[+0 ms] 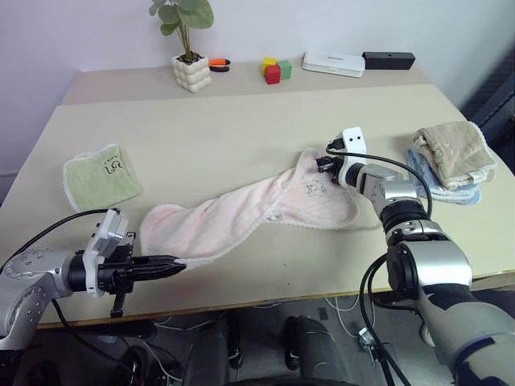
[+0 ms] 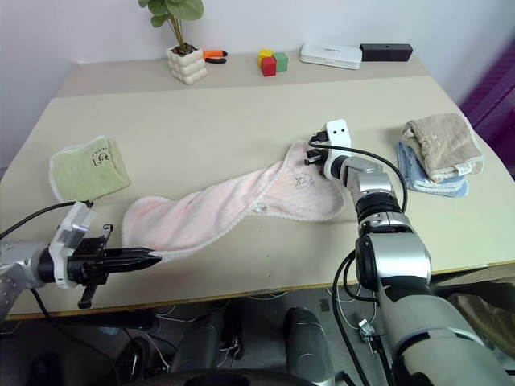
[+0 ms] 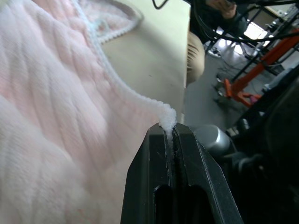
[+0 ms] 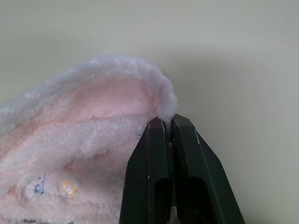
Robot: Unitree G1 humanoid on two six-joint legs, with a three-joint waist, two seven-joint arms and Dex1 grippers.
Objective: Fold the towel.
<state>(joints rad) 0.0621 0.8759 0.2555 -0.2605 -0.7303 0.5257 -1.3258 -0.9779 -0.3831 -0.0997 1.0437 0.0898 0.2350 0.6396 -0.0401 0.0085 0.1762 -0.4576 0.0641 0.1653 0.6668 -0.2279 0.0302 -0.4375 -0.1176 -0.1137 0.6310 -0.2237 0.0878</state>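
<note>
Head view, towel: the pale pink towel (image 1: pixel 241 211) lies stretched in a loose diagonal band across the near half of the table (image 1: pixel 241 129), crumpled along its length and not yet folded.
Head view, left gripper: the left gripper (image 1: pixel 179 264) sits at the near table edge, fingers clenched on the towel's near corner; judged to be anchoring that end so the cloth can be drawn taut.
Head view, right gripper: the right gripper (image 1: pixel 322 163) is at the far end of the towel, fingers pinched on its whitish rim beside the small dark embroidered mark (image 1: pixel 312 190); judged to be the second hold needed before any lift or fold.
Left wrist view: the black fingers (image 3: pixel 154 158) are pressed together with a tuft of white edging caught between the tips; pink terry spreads away beyond them.
Right wrist view: the fingers (image 4: pixel 152 149) are closed on the towel's curled rim, bare table behind.
Surface: beige tabletop, matte, bare around the towel; a folded green cloth (image 1: pixel 102 174) lies to the left, a stack of beige and blue cloths (image 1: pixel 451 157) to the right, the green one close to the towel, the stack well apart from it.
Room: potted plant (image 1: pixel 188 48), coloured blocks (image 1: pixel 275 69), white box (image 1: pixel 333 63) and black box (image 1: pixel 389 59) line the far edge against a pale wall.
</note>
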